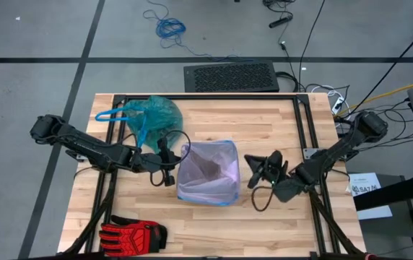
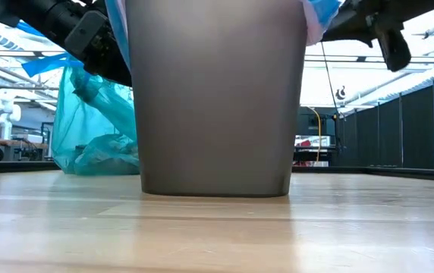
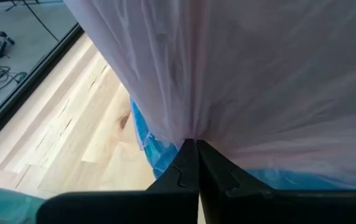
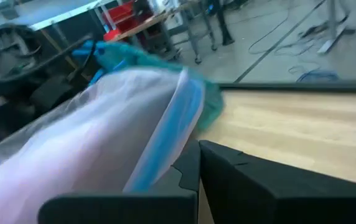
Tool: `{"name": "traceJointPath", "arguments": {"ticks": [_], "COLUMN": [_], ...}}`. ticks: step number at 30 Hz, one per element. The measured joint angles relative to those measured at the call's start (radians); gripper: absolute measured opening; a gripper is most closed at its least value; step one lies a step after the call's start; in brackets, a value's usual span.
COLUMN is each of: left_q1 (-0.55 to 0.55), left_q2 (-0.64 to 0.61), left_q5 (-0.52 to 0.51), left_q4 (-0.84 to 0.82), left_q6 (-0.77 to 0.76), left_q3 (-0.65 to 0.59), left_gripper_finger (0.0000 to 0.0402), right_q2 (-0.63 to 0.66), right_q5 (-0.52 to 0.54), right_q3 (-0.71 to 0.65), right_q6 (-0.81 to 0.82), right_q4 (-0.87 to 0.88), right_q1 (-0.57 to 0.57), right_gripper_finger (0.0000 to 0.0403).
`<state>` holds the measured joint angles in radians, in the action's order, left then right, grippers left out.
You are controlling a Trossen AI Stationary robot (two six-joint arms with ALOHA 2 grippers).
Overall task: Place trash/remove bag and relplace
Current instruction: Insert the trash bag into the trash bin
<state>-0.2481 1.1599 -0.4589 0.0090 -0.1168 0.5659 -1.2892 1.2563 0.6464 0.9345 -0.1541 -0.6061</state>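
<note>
The wooden surface (image 1: 279, 224) carries a grey bin (image 2: 215, 98), already lined with the pale lilac bag (image 1: 208, 170). The teal-green bag (image 1: 152, 115) is seen lying behind the left gripper (image 1: 167, 165), close against its arm. Lilac film is pinched between those clenched fingers at the rim. The right gripper (image 1: 253, 171) is held just beside the opposite rim, fingers clenched on nothing (so it seems). The liner should be drawn outward evenly and folded over the rim, gently, since thin film is judged likely to tear.

No text, label or number is legible here, except a few characters on the white paper to the right of the table.
</note>
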Motion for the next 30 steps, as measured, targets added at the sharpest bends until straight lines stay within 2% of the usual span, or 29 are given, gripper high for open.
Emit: {"name": "traceJointPath", "arguments": {"ticks": [4,12,18,24,30], "left_q1": [0.0,0.0,0.0,0.0,0.0], "left_q2": [0.0,0.0,0.0,-0.001,-0.001], "left_q5": [0.006,0.007,0.007,0.007,0.007], "left_q4": [0.0,-0.004,-0.023,-0.05,-0.051], "left_q6": [0.0,0.0,-0.001,-0.008,-0.009], "left_q3": [0.0,-0.001,-0.003,-0.003,-0.003], "left_gripper_finger": [0.0,0.0,0.0,0.0,0.0], "right_q2": [0.011,-0.051,-0.14,-0.199,-0.204], "right_q5": [-0.02,-0.251,-0.366,-0.384,-0.405], "right_q3": [0.0,0.0,0.0,0.0,-0.001], "right_q6": [-0.073,-0.32,-0.234,-0.16,-0.041], "right_q4": [-0.061,-0.359,-0.344,-0.333,-0.21], "right_q1": [0.065,0.172,0.246,0.25,0.221], "right_gripper_finger": [0.0,0.0,0.0,0.0,0.0]}}
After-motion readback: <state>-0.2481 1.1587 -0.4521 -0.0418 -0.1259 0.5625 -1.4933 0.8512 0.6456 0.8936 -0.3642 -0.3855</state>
